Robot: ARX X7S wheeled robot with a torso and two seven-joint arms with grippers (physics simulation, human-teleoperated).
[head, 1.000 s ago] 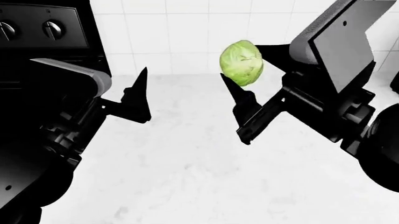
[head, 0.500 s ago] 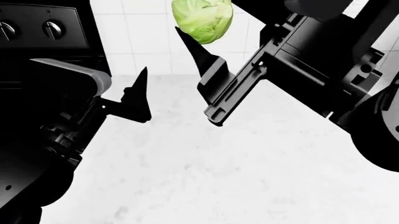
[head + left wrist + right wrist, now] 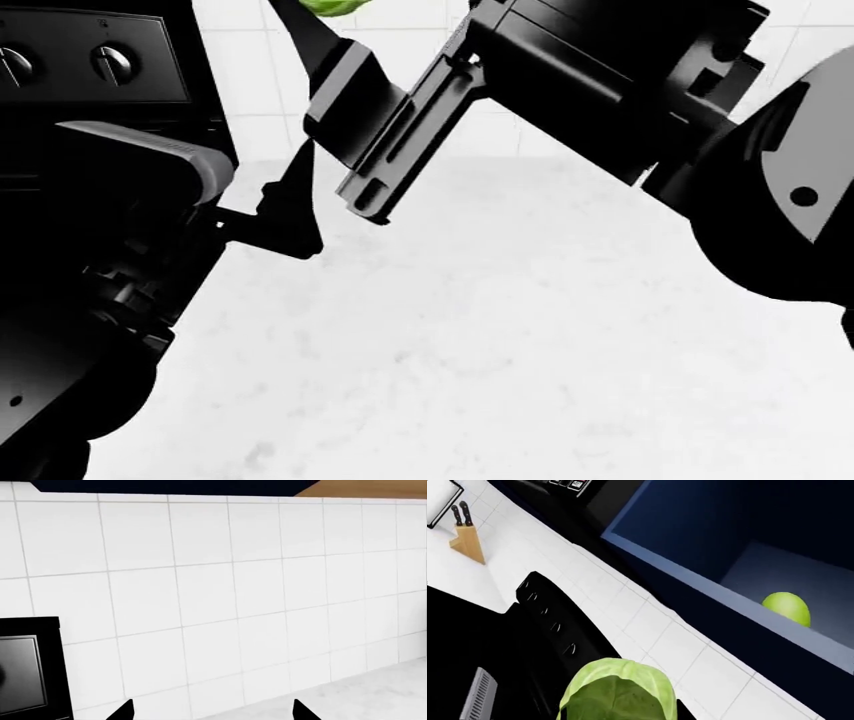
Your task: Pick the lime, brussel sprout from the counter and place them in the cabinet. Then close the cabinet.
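Right gripper is pinching the sprout, raised to the very top edge of the head view, where only a sliver of green is showing above the dark finger. Its arm is slanting down across the head view toward the robot's right. From the right wrist camera the sprout is filling the near foreground, leafy and veined, with the open cabinet lying beyond it. Inside that dark blue cabinet the lime is resting on the shelf, partly hidden behind the front lip. A black stove with a row of knobs is showing against the white tiled wall, and a knife block is standing on a far surface.

Left gripper is hanging spread and holding nothing, low over the counter, beside the stove front. Its wrist camera is showing two separated fingertips pointing at the tiled wall, with a strip of counter below and a black panel at one side.
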